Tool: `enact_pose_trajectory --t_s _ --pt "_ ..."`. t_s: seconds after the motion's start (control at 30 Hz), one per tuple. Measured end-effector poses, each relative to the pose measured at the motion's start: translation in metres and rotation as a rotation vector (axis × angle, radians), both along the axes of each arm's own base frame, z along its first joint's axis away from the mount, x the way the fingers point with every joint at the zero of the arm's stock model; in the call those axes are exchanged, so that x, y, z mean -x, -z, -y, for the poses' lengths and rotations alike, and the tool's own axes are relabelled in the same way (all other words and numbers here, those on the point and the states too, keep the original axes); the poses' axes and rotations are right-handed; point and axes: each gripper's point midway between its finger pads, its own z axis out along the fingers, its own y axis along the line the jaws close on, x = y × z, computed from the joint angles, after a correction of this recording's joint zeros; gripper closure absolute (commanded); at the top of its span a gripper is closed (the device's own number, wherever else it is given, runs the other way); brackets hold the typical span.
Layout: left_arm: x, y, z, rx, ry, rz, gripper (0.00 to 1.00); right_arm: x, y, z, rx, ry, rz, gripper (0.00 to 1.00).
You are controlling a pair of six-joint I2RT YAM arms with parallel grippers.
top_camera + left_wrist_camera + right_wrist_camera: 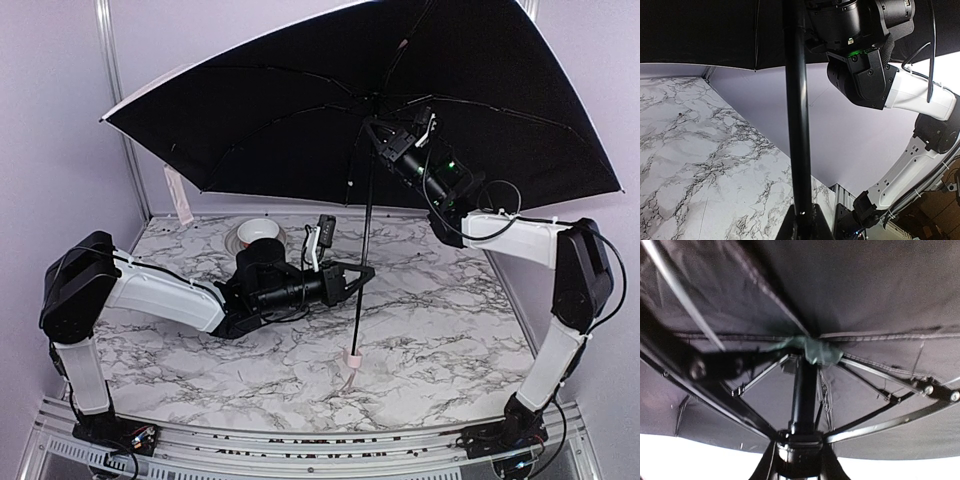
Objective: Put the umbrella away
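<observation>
The umbrella stands open and upright, its black-lined canopy [300, 110] spread over the table. Its thin black shaft [363, 250] runs down to the small pale pink handle knob [350, 358], which hangs above the table. My left gripper [362, 272] is shut on the shaft low down; the shaft [797, 125] fills the left wrist view between the fingers. My right gripper [378, 135] is shut on the runner collar [800, 447] just under the canopy, where the ribs [875, 422] fan out.
A white bowl [259, 232] sits on the marble table [430, 320] at the back left. A pale pink strip [178, 195] hangs from the canopy's left edge. Purple walls close in at the back and both sides.
</observation>
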Motion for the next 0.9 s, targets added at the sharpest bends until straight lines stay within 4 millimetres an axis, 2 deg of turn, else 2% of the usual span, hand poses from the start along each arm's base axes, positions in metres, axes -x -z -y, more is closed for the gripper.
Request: enact_pose_trajectory --t_s 0.23,0.33,0.4,0.6,0.8,0.9 --pt "0.001 0.0 0.0 0.001 0.006 0.001 1.0 0.001 -0.002 0.001 -0.003 0.002 0.004 1.0" --pt "0.002 0.0 0.0 0.001 0.009 0.001 1.0 0.001 -0.002 0.001 -0.003 0.001 0.004 0.76" --pt "0.002 0.0 0.001 0.001 0.012 0.002 1.0 0.001 -0.002 0.001 -0.001 0.003 0.007 0.67" --pt "0.003 -0.008 0.0 0.028 0.018 0.01 1.0 0.007 0.003 0.003 -0.008 -0.001 0.027 0.61" --pt "0.004 -0.013 0.0 0.049 0.025 0.012 1.0 0.011 0.002 0.006 -0.026 0.0 0.051 0.47" --pt "0.004 -0.015 0.0 0.058 0.026 0.013 1.0 0.013 0.0 0.008 -0.034 0.006 0.064 0.46"
